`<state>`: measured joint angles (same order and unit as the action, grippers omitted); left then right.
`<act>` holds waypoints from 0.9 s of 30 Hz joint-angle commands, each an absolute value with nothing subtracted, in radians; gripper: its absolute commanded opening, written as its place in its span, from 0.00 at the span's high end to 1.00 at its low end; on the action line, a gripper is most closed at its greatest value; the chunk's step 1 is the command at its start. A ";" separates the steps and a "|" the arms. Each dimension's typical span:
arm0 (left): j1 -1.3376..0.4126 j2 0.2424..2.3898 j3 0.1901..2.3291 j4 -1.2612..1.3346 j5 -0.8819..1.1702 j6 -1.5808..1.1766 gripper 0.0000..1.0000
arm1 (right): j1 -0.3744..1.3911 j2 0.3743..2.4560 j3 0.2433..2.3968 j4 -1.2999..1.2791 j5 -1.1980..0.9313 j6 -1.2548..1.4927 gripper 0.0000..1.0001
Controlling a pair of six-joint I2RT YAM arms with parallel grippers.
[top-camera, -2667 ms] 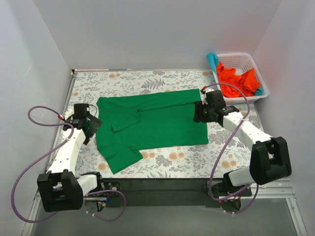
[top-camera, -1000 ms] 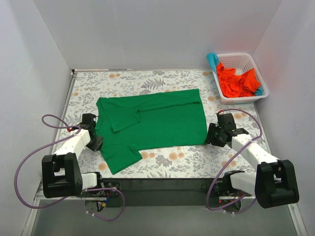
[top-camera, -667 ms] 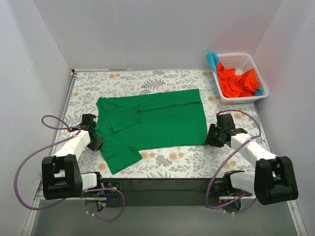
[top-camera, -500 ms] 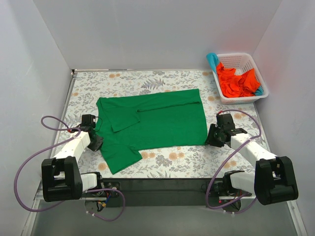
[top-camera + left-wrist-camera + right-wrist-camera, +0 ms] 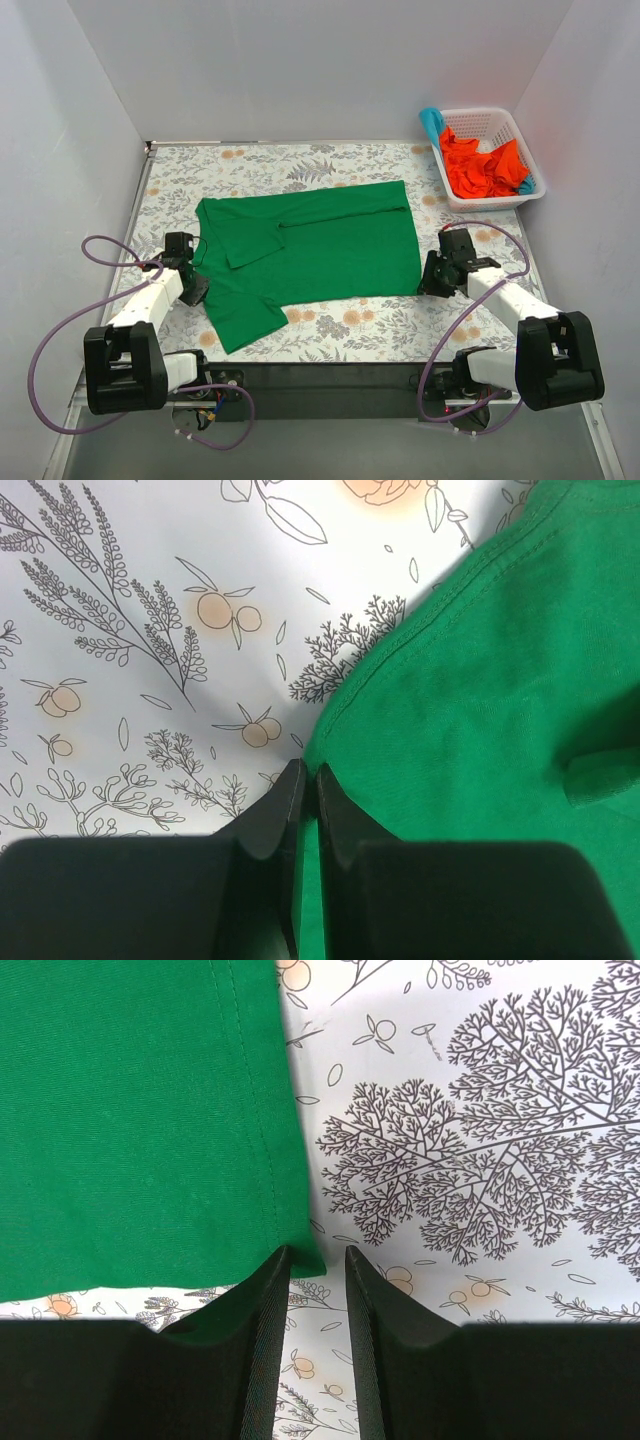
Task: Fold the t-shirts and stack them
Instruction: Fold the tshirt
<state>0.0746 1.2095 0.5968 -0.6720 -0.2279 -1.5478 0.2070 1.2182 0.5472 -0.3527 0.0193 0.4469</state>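
White lattice basket (image 5: 490, 120) at far right corner of floral-print table (image 5: 260, 165).

a lab booth: plain white walls (image 5: 300, 70) enclose the floral table (image 5: 260, 165).

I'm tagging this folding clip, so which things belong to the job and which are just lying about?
Job: green t-shirt, orange-red t-shirts, teal-blue t-shirt, left pincer, right pincer.
Lying about: white basket holding the unfolded shirts, floral table.
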 commanded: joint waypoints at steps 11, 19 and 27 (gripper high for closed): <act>0.069 1.167 0.592 -0.650 -0.236 -1.545 1.00 | 0.259 1.270 0.558 -0.462 0.066 0.468 0.63; 0.069 1.164 0.591 -0.650 -0.235 -1.545 1.00 | 0.293 1.307 0.563 -0.479 0.090 0.480 0.66; 0.071 1.158 0.624 -0.695 -0.180 -1.563 1.00 | 0.275 1.253 0.548 -0.540 0.181 0.442 0.99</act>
<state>0.0746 1.1934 0.5972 -0.6777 -0.2085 -1.5501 0.2832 1.2602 0.5903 -0.4023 0.1123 0.4671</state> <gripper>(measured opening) 0.034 0.023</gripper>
